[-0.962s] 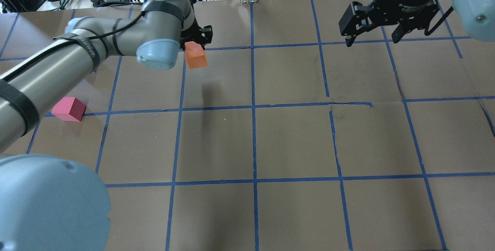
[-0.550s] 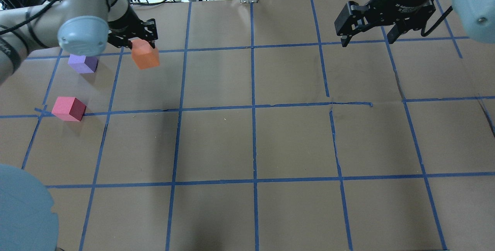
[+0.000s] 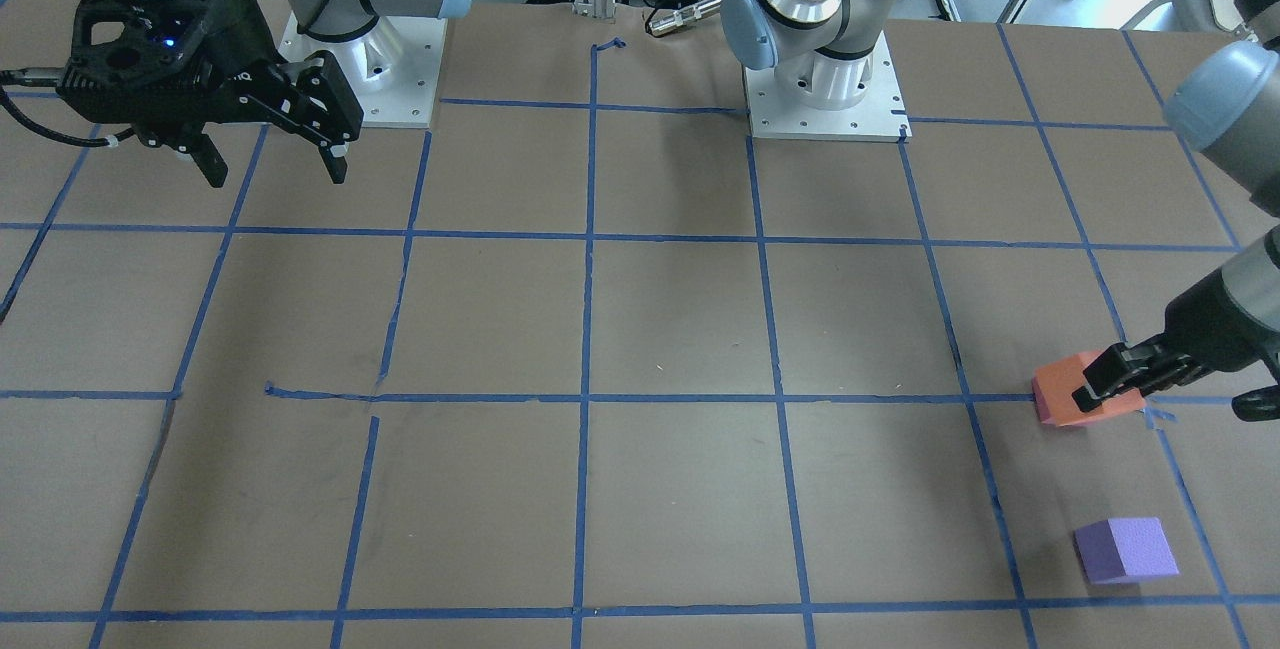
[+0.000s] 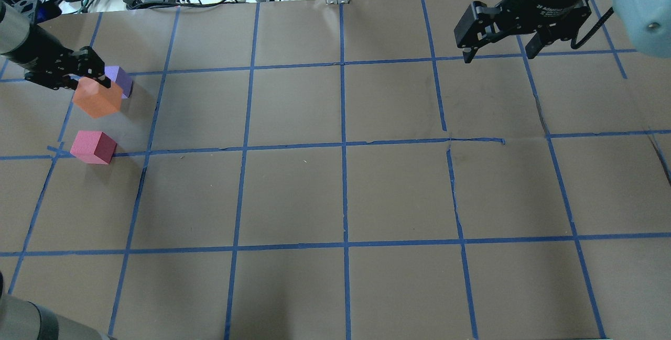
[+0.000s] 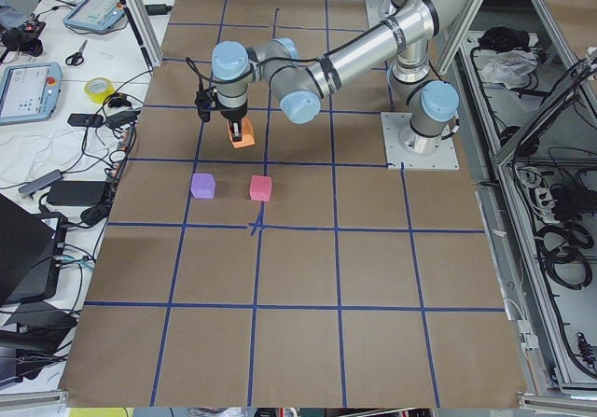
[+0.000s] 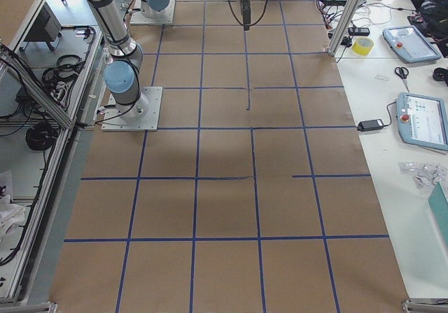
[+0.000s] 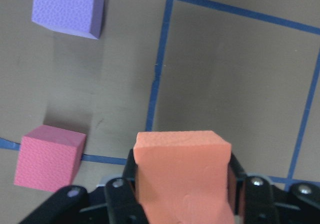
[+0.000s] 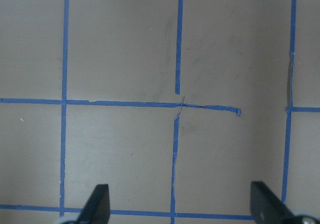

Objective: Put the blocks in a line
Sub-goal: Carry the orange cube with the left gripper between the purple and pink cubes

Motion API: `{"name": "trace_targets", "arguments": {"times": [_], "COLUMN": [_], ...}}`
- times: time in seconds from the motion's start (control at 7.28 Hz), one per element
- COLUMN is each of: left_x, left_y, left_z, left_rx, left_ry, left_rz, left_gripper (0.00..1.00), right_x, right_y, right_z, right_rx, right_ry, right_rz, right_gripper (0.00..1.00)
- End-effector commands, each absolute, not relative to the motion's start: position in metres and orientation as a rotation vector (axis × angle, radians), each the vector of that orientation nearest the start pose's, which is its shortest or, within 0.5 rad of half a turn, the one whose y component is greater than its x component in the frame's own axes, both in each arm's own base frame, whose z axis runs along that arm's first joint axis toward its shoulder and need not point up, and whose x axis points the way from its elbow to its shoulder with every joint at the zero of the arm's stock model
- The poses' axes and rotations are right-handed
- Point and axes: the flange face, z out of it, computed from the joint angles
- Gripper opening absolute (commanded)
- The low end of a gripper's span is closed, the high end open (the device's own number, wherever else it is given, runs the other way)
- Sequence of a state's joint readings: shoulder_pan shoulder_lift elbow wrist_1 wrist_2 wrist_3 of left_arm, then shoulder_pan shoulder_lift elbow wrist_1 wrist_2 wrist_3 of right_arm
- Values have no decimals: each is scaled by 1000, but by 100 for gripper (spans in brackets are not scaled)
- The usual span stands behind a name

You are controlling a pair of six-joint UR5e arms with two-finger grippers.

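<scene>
Left pincer (image 7: 182,191) pinches the orange foam cube (image 4: 96,99) above the brown desk (image 4: 398,193), likely to line it up with the purple foam cube (image 4: 122,80) and the pinkish-red foam cube (image 4: 93,146) resting just beside it. Right pincer (image 4: 498,51) hangs spread and empty, well apart.

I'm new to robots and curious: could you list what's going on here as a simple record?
Orange block: gripped by the left fingers, beside the other two
Pink block: resting on the table, untouched
Purple block: resting on the table, untouched
Right fingers: open, empty, far from the blocks
Line: not yet formed
</scene>
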State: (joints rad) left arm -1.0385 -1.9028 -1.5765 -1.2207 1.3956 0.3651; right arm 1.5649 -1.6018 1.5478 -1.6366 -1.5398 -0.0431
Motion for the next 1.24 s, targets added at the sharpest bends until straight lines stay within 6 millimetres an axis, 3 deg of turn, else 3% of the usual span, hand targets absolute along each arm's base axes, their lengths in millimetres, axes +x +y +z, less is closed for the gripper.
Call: {"name": "trace_targets", "arguments": {"times": [0.0, 0.27, 0.55, 1.1], "left_x": [224, 241, 248, 246], "left_y": [-604, -625, -631, -633], "left_z": [311, 267, 255, 224], "left_rx": [-212, -214, -99, -41], "left_ry": [3246, 3187, 3160, 3198], "left_rz": [-156, -251, -267, -218], "left_gripper": [0, 0, 0, 0], "right_x": [134, 134, 135, 134], "right_y": [-491, -492, -492, -494], "right_z": [521, 519, 521, 518], "right_rx": [-63, -60, -75, -65], "right_ry": [3103, 3102, 3101, 3100], "right_rz": [-182, -180, -197, -187], "right_gripper": [100, 100, 100, 100]}}
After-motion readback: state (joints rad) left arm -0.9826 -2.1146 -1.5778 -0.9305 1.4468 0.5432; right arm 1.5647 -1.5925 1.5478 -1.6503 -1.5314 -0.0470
